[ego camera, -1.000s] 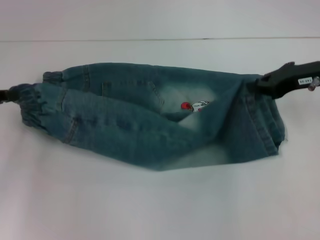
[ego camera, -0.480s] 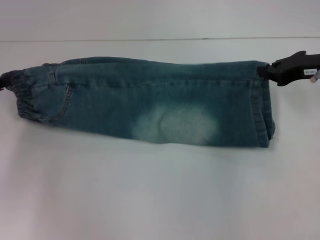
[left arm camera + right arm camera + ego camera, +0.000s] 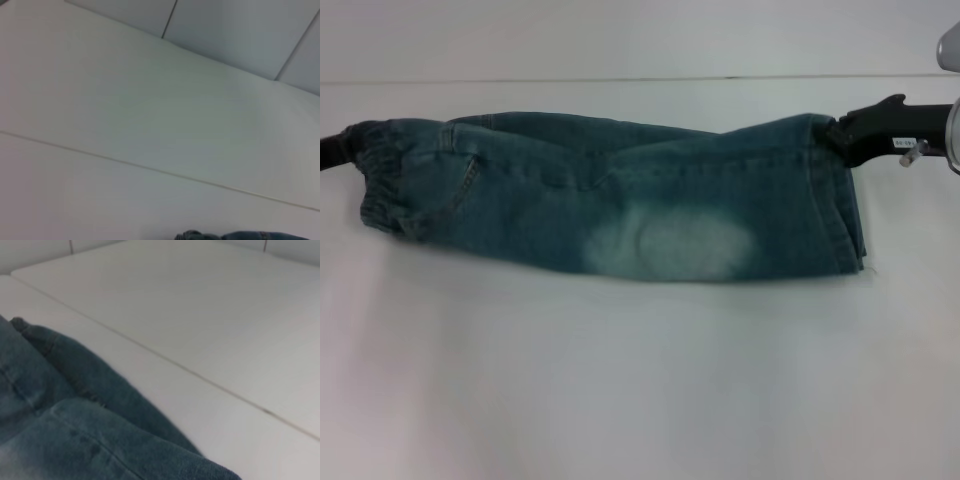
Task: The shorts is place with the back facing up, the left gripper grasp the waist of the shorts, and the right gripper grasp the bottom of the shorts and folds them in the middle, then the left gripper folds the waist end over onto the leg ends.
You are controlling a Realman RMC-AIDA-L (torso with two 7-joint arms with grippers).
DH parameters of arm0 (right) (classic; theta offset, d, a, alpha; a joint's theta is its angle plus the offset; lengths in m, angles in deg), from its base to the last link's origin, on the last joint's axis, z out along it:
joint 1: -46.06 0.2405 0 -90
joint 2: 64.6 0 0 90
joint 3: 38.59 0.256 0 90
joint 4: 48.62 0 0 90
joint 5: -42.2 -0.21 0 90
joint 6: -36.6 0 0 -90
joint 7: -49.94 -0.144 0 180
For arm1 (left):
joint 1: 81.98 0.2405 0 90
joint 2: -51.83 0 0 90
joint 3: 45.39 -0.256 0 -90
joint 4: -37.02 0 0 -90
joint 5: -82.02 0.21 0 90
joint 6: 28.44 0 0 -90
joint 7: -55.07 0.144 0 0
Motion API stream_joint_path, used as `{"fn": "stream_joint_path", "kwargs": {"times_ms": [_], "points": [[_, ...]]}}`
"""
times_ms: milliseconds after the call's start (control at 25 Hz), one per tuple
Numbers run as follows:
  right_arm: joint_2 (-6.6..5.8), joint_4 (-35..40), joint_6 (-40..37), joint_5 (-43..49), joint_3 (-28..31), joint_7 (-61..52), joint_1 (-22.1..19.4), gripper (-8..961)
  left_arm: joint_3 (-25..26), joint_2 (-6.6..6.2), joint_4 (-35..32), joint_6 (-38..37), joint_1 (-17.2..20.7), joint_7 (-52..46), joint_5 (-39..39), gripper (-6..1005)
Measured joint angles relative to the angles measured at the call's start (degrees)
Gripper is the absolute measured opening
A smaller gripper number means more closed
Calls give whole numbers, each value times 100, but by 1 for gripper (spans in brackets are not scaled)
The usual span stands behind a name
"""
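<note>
From my station I see the shorts (image 3: 610,195) lying folded lengthwise in a long band across the upper middle of the head view on the white surface (image 3: 640,380), waistband at the left edge, leg ends (image 3: 845,205) at the right. Compared with half a second ago, the upper edge no longer runs straight: it now sags in a shallow dip near the centre, and the band has settled flatter on the surface. The waistband (image 3: 380,180) now shows more fully at upper left, and the right end effector (image 3: 835,135) sits slightly lower and further in at the top corner of the hems. One second ago the cartoon patch and an open fold were visible; both are now covered by the top layer, which shows one pale faded patch (image 3: 670,245). The left end effector (image 3: 342,145) is cut off by the left frame edge; it meets the waistband, but I cannot tell how its fingers stand. The right end effector's tips are buried in denim at the hem corner, pinching the cloth. The left wrist view shows only a sliver of denim at its lower edge; the right wrist view shows folded denim close up, with no fingers visible.
</note>
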Motion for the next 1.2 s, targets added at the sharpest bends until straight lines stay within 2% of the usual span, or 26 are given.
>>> {"fn": "stream_joint_path", "kwargs": {"times_ms": [600, 1000, 1200], "points": [[205, -254, 1029, -1178, -18, 846, -180, 3, -531, -1, 555, 1377, -252, 2, -3, 130], [224, -714, 1398, -1334, -48, 1275, -42, 2, -643, -27, 882, 1692, -393, 138, -2, 134], [224, -786, 1489, -1321, -157, 1219, -18, 2, -707, 8, 895, 1778, -454, 172, -2, 136]]}}
